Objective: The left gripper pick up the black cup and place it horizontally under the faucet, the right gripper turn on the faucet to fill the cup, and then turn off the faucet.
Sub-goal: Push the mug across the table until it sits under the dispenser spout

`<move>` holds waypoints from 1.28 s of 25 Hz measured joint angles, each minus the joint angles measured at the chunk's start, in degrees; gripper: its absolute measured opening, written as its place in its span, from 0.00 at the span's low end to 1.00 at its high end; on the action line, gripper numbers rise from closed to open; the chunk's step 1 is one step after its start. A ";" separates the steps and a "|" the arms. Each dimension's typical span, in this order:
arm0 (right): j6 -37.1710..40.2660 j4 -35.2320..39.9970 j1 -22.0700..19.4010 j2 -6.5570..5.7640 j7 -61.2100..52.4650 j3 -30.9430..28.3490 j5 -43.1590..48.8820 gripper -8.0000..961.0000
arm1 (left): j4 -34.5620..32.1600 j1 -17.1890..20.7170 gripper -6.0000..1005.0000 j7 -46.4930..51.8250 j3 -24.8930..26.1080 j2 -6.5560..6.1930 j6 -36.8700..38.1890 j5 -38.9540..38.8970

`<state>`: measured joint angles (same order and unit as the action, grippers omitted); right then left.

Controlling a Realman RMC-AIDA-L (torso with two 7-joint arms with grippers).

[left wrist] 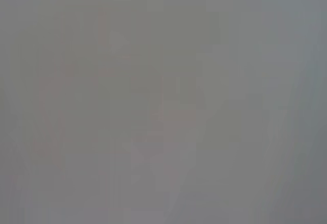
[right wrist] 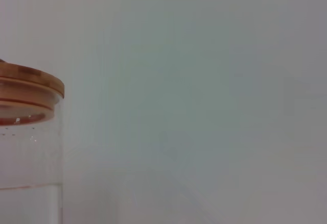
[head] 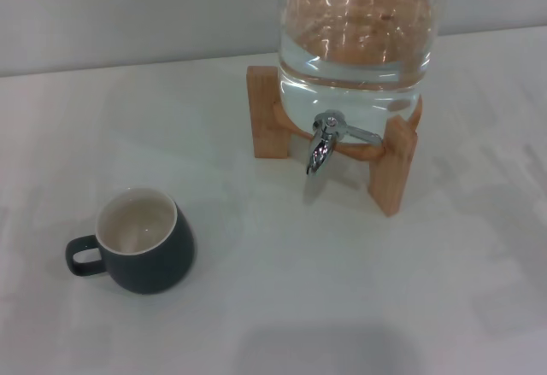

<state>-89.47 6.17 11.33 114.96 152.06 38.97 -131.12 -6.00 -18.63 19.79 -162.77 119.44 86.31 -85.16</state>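
Observation:
The black cup [head: 141, 243] stands upright on the white table at the front left, cream inside showing, its loop handle pointing left. The chrome faucet [head: 323, 142] juts from the base of the water jar at the back centre, spout down, thin lever handle to its right. The cup is well apart from the faucet, to its front left. Neither the left gripper nor the right gripper shows in any view. The left wrist view shows only flat grey.
A big clear glass jar [head: 359, 42] of water with an orange lid sits on a wooden stand [head: 393, 166] at the back. The jar's lid and upper wall [right wrist: 28, 94] also show in the right wrist view. The white table [head: 342, 290] spreads all round.

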 joint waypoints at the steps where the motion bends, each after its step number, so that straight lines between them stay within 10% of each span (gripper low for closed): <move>1: 0.00 0.00 0.00 0.00 -0.01 -0.08 0.00 0.75 | -0.08 0.00 0.88 0.03 0.00 0.00 -0.01 0.00; 32: 2.95 5.06 -0.90 -2.25 -0.08 -5.58 -0.43 0.75 | -0.30 10.44 0.88 7.86 0.00 0.10 0.90 26.51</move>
<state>-86.52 11.23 10.43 112.71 151.98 33.39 -131.55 -6.29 -8.20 27.64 -162.77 119.54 87.21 -58.65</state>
